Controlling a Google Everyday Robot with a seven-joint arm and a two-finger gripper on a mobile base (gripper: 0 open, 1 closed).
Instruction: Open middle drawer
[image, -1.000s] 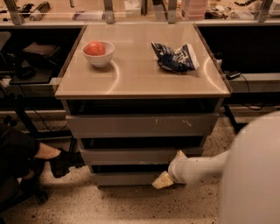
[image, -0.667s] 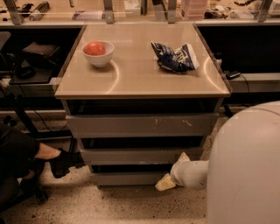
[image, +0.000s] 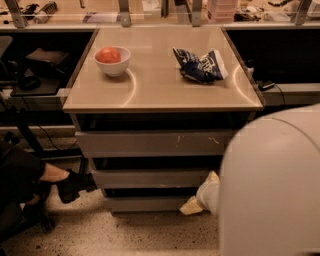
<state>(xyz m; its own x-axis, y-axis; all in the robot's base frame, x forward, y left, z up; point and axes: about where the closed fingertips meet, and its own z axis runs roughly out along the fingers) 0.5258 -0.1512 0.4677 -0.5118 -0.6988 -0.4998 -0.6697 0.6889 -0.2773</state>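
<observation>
The grey cabinet (image: 75, 120) has three drawer fronts stacked under its tan top. The middle drawer (image: 150, 178) is the wide shallow grey front between the taller scratched front (image: 150, 143) above and the narrow front (image: 142, 203) below; it sits pushed in, with dark gaps above and below. My gripper (image: 192, 205) is low at the cabinet's right side, its pale tip in front of the lowest front, just under the middle drawer's right end. The right ends of the drawers are hidden behind my arm.
My arm's large white body (image: 270, 185) fills the lower right. On the cabinet top stand a white bowl (image: 112, 66) holding a red fruit and a blue chip bag (image: 200, 65). A person's shoe (image: 72, 185) is on the speckled floor at left. Dark desks flank the cabinet.
The white arm body has swung left and now covers much more of the right side. The gripper has stayed close to the lower right of the drawers.
</observation>
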